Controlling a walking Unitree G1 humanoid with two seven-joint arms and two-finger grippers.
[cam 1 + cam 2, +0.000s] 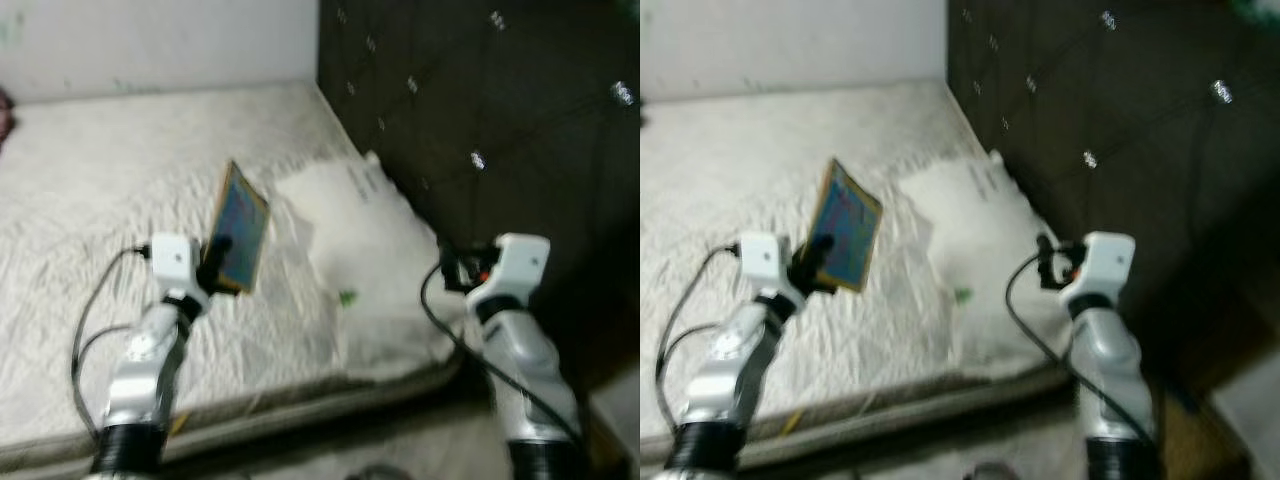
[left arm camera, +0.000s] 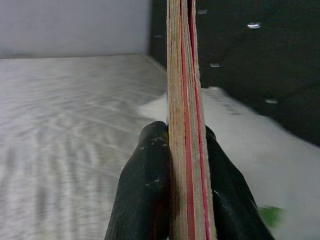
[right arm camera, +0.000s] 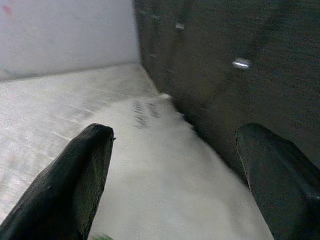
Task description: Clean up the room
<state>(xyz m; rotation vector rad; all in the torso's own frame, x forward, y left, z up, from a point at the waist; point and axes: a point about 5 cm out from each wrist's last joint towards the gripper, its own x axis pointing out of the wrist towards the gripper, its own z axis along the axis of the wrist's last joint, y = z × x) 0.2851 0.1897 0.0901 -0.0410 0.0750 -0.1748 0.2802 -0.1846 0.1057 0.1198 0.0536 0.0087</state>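
A thin book [image 1: 240,228] with a blue cover and tan edges is held upright above the white bed [image 1: 90,210]. My left gripper [image 1: 214,262] is shut on its lower edge; in the left wrist view the black fingers [image 2: 145,190] pinch the book's page edge [image 2: 184,125] from both sides. My right gripper [image 3: 175,165] is open, its two fingers wide apart over the white pillow [image 1: 365,250], close to the dark tufted headboard [image 1: 500,110].
The pillow lies against the headboard at the bed's right side, with a small green speck [image 1: 347,297] on it. A pale wall [image 1: 150,40] runs behind the bed. The mattress's front edge [image 1: 300,400] lies just before me.
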